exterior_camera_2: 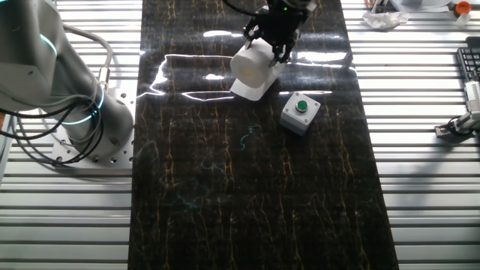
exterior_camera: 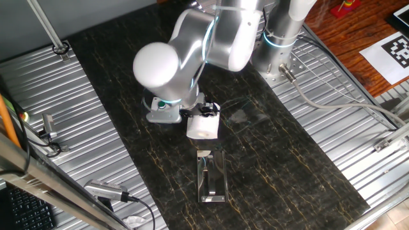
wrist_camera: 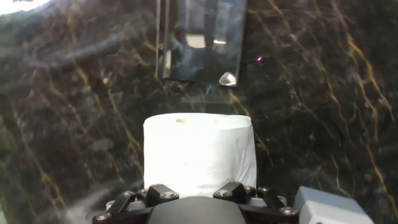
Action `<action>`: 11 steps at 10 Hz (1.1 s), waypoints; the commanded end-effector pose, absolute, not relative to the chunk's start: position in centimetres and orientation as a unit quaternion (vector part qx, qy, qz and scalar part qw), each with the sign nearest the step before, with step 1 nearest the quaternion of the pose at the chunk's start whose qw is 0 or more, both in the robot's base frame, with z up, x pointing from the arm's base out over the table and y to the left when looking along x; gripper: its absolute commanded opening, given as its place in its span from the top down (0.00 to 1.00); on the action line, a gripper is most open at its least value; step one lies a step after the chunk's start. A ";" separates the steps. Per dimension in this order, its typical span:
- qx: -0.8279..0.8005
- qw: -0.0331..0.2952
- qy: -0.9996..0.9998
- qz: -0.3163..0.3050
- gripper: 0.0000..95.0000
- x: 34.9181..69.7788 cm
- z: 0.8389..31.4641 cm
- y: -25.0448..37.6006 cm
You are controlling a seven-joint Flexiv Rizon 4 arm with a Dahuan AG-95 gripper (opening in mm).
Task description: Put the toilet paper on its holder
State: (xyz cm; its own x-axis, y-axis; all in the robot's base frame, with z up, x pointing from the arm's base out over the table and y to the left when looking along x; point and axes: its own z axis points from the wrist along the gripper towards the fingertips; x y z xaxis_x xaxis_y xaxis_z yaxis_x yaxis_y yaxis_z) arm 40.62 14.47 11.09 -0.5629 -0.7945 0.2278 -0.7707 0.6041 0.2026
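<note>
Above the dark marbled worktop, the toilet paper sits in the grasp of the claw, whose black fingers press against the white roll from either side. From one fixed view the roll shows just below the silver arm, with a flap of loose sheet under it. The holder, a shiny rectangular plate with a silver bar along it, lies flat on the worktop a little apart from the roll, toward the camera. From the other fixed view the toilet paper is tilted, its loose sheet hanging beneath, and a small grey box with a green button stands near it, not touching. Through the hand view the toilet paper fills the lower middle, its hollow core just visible on top, while the holder lies beyond it with a clear gap of dark worktop between them.
</note>
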 end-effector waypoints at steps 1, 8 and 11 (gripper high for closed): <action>0.466 0.146 -0.872 -0.035 1.00 40.7 11.1 14.5; 0.485 0.146 -0.862 -0.027 1.00 40.7 11.1 14.5; 0.491 0.145 -0.858 -0.028 1.00 40.7 11.1 14.5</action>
